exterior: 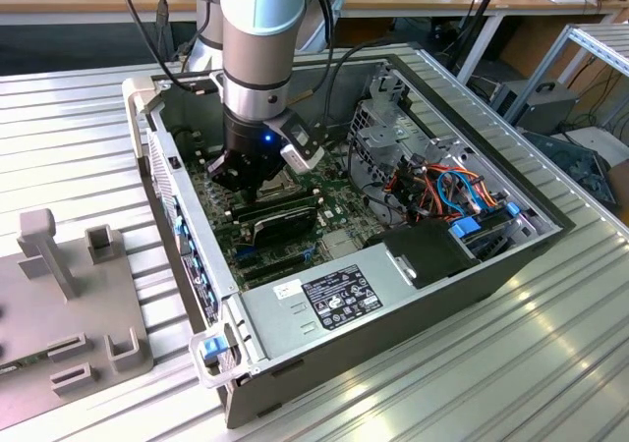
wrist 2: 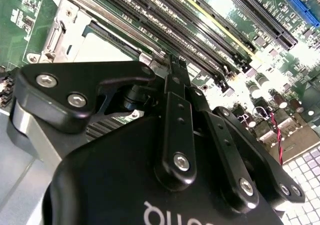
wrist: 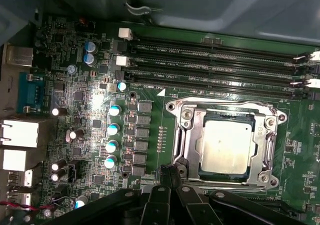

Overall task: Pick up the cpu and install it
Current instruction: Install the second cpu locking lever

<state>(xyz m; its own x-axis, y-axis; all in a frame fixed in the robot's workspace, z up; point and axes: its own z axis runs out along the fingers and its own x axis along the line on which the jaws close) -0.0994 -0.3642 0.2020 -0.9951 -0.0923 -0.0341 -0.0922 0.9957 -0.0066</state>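
Since cpu (wrist: 225,146) already sits in socket frame (wrist: 186,116) on motherboard (wrist: 85,115), gripper (wrist: 167,172) hovering just beside it, jaws pressed together, empty. Risk: bumping frame w/ fingertips, shifting chip.

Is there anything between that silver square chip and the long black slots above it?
In the first wrist view, only the shiny metal socket frame and a strip of green motherboard separate the silver-grey square cpu from the long black memory slots.
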